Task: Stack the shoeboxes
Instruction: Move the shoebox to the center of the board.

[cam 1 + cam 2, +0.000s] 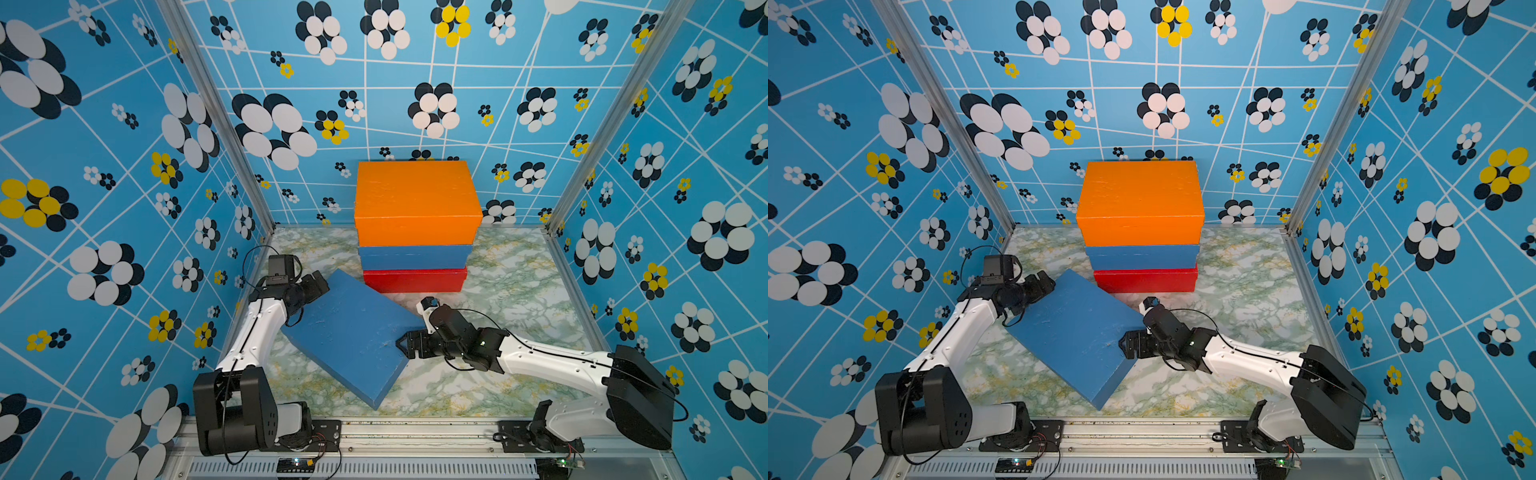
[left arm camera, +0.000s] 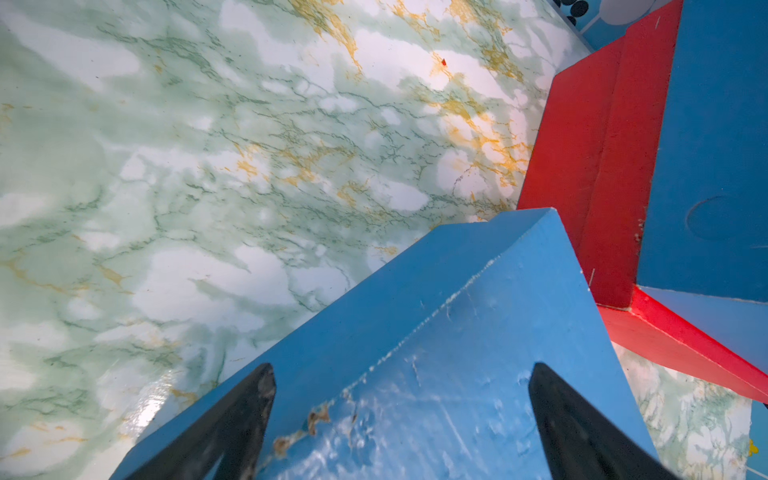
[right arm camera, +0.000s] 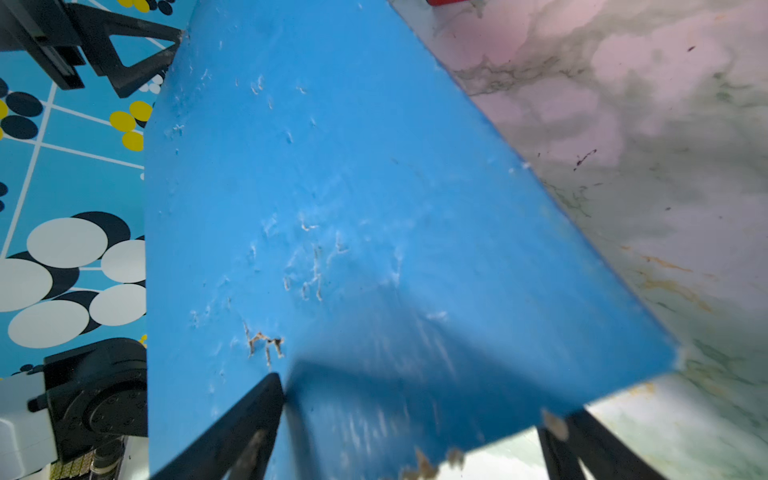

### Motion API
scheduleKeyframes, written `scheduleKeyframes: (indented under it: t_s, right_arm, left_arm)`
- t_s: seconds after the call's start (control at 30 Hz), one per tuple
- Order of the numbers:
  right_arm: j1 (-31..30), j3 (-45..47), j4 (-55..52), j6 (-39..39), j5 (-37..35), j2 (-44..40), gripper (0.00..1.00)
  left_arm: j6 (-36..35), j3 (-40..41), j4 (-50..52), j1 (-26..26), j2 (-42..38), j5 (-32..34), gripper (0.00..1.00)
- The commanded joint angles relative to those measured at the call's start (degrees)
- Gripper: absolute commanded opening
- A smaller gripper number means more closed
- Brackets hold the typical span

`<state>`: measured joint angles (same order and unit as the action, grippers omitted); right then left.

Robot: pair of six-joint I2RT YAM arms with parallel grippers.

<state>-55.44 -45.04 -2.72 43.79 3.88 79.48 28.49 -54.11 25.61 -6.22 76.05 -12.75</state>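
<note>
Clamping loose blue box [image 1: 349, 336] by opposite ends, left pincer [image 1: 323, 286] + right pincer [image 1: 401, 345]; you're prob handling light, stiff, dentable cardboard.

Bright even light; blurred wrist foregrounds

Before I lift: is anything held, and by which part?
The loose blue box, apparently pinched at opposite edges by the left tool and right tool.

blue shoebox [image 3: 353, 187]: scuffed paint, fills the middle
right tool [image 3: 419, 415]: spread wide, clamping the box's near edge
surface [image 3: 644, 166]: marbled, beside the box
</note>
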Motion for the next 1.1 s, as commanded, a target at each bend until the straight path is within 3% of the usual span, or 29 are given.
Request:
scheduleKeyframes:
  t_s: [0.0,0.33,1.07]
  right_arm:
    - [1.26,-2.19,-0.73,-0.06,-1.43,-0.29,0.94]
    - [4.81,-4.0,-6.34,-3.33,-3.16,-1.24,0.94]
    - [15.37,-0.58,-14.27,-7.25,-3.92,-9.85,0.94]
  left_arm:
    - [0.51,2.74,1.62,1.25,-1.1,-3.76,0.96]
    - [3.56,7.3,0.14,4.72,-6.14,-6.88,0.96]
    - [12.29,11.91,0.86,19.92,-18.68,-7.19,0.96]
